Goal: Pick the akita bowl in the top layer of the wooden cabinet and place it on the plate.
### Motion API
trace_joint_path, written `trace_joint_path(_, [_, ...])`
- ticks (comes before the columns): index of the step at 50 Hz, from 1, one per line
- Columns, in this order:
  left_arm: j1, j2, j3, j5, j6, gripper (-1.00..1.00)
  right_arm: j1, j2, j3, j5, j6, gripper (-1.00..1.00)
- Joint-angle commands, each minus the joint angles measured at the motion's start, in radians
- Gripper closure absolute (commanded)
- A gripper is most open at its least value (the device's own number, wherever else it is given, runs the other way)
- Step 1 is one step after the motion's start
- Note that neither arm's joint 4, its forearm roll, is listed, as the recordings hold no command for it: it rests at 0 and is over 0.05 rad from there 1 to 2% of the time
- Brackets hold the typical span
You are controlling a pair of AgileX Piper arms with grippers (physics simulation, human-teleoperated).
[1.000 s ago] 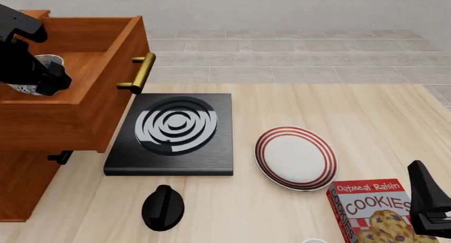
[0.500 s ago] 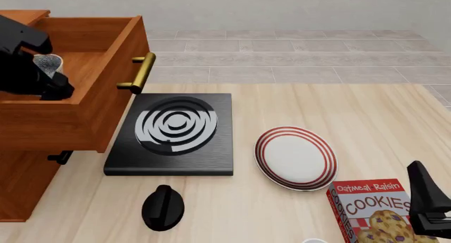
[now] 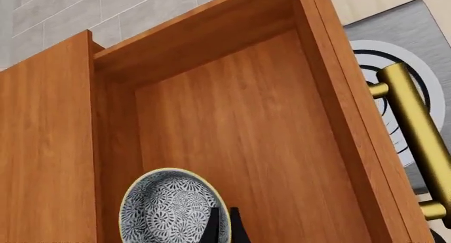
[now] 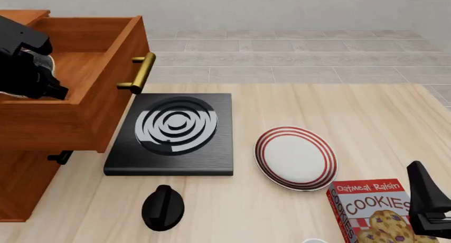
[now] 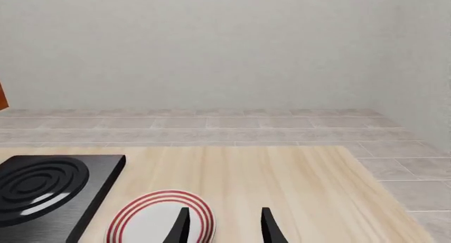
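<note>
The akita bowl [image 3: 169,208], black-and-white patterned with a pale rim, hangs over the floor of the top layer [image 3: 261,142], the cabinet's pulled-out upper drawer. My left gripper [image 3: 224,230] is shut on the bowl's rim, one finger inside and one outside. From the front, my left gripper [image 4: 41,76] hides nearly all of the akita bowl [image 4: 44,62] inside the top layer [image 4: 105,63] of the wooden cabinet [image 4: 21,185]. The red-ringed plate [image 4: 296,157] lies on the table right of centre. My right gripper [image 5: 225,227] is open, beside the cookies box, to the right of the plate [image 5: 158,219].
A black square stove [image 4: 172,132] with white rings lies between the cabinet and the plate. The drawer's brass handle [image 4: 141,71] sticks out over the stove. A black knob-like object [image 4: 162,206] and a cookies box [image 4: 370,211] sit near the front edge.
The bowl has tilted and shifted in my left gripper inside the drawer and now sits mostly behind the arm. The right arm has not moved.
</note>
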Motion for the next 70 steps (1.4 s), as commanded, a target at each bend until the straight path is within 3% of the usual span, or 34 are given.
trace_joint_path(1, [-0.006, 0.006, 0.017, 0.001, 0.013, 1.0, 0.0, 0.0, 0.0, 0.0, 0.001, -1.0])
trace_joint_path(31, [-0.055, -0.008, -0.066, 0.021, 0.003, 1.0, -0.002, -0.001, -0.001, -0.002, 0.002, -1.0])
trace_joint_path(55, [-0.136, -0.025, -0.232, 0.087, -0.039, 1.0, -0.001, -0.002, -0.008, 0.003, 0.002, -1.0])
trace_joint_path(70, [-0.181, -0.036, -0.265, 0.101, -0.059, 1.0, -0.001, -0.002, -0.012, 0.004, 0.003, -1.0])
